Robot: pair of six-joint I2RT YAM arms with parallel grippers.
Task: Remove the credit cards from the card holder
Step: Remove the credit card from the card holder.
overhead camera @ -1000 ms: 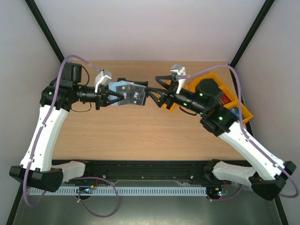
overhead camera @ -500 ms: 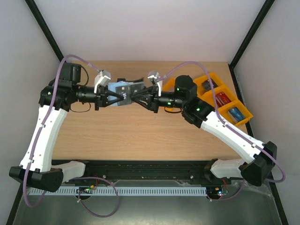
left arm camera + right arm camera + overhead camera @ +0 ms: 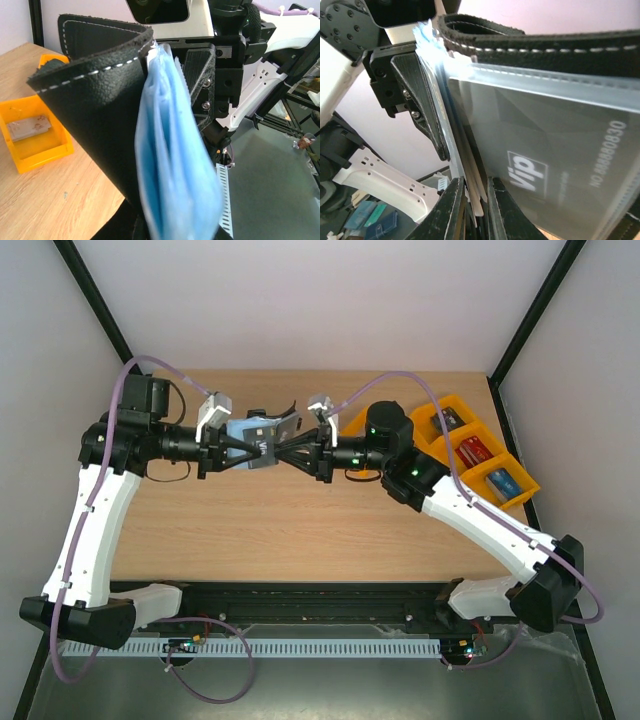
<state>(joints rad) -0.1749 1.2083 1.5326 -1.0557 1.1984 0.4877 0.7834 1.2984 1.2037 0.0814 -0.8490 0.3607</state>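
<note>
The card holder (image 3: 262, 435) hangs open in the air over the back of the table (image 3: 300, 530). A grey card (image 3: 545, 165) marked Vip sits in its clear pocket. The left gripper (image 3: 255, 447) grips it tight, same as before. The right gripper (image 3: 283, 448) was by the orange trays (image 3: 436, 410) with wide fingers. Now it is at the holder, fingers (image 3: 454, 210) pinched on a thin pale edge inside.

Your left arm (image 3: 95, 510): base at 7 o'clock, wrist pointing to 3 o'clock | left gripper (image 3: 255, 448): clamped on the card holder (image 3: 250, 430) | right arm (image 3: 480, 525): base at 5 o'clock, wrist pointing to 9 o'clock | right gripper (image 3: 285, 451): pinching a credit card (image 3: 476, 197) edge
</note>
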